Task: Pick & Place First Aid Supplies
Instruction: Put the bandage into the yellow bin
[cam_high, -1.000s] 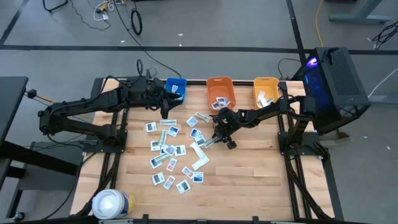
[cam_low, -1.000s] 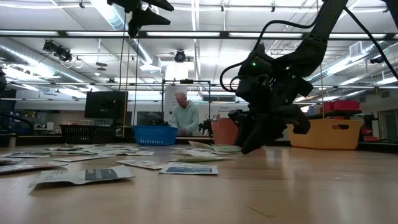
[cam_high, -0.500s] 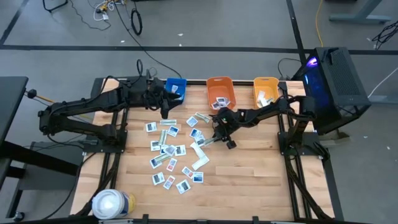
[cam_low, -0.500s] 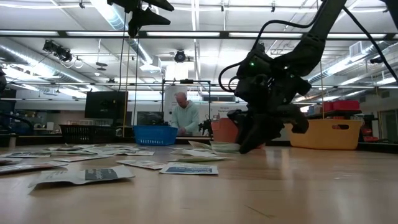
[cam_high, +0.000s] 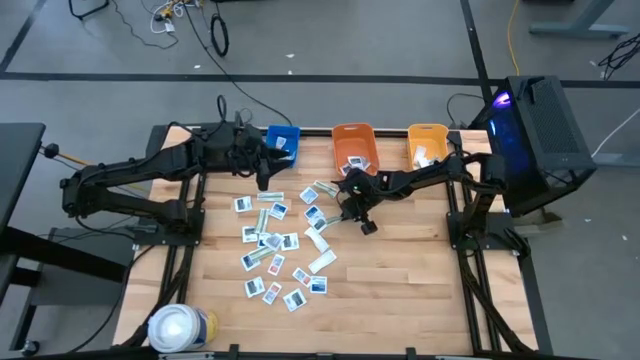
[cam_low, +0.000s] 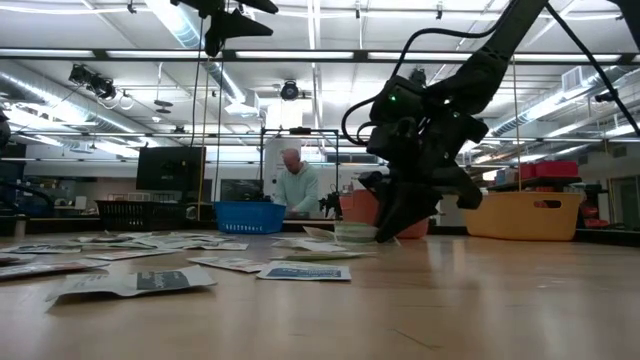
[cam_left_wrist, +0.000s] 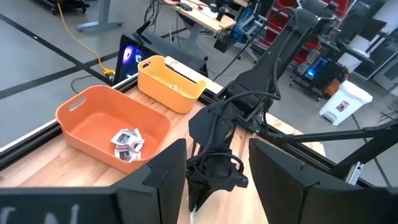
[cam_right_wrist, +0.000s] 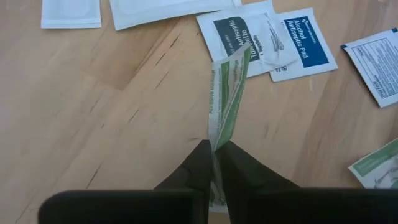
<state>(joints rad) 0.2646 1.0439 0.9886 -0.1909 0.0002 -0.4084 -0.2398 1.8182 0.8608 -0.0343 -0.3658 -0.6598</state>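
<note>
Many small white packets (cam_high: 275, 245) with blue or red print lie scattered on the wooden table (cam_high: 400, 290). My right gripper (cam_high: 347, 207) is low over their right side, shut on a long pale green strip (cam_right_wrist: 225, 99). In the low view, the strip (cam_low: 355, 233) shows just above the tabletop at the fingertips. My left gripper (cam_high: 263, 182) hangs high near the blue bin (cam_high: 283, 140), open, with nothing between its fingers (cam_left_wrist: 168, 180). My right gripper pinches one end of the green strip (cam_right_wrist: 215, 144) between its two fingers (cam_right_wrist: 198, 167). The fingers slant down from the table's right side and lie roughly along the strip. The strip stands on edge and twisted, and its far end (cam_right_wrist: 237, 57) reaches over a white packet (cam_right_wrist: 239, 37).
Three bins stand along the far edge: blue, orange (cam_high: 353, 147) with a few packets inside, and yellow (cam_high: 427, 143). A large tub with a white lid (cam_high: 180, 327) stands at the near left corner. A person (cam_low: 297, 185) is in the room behind.
The held end of the green strip has come a little off the table in my right gripper. Its other end stays by the packets.
</note>
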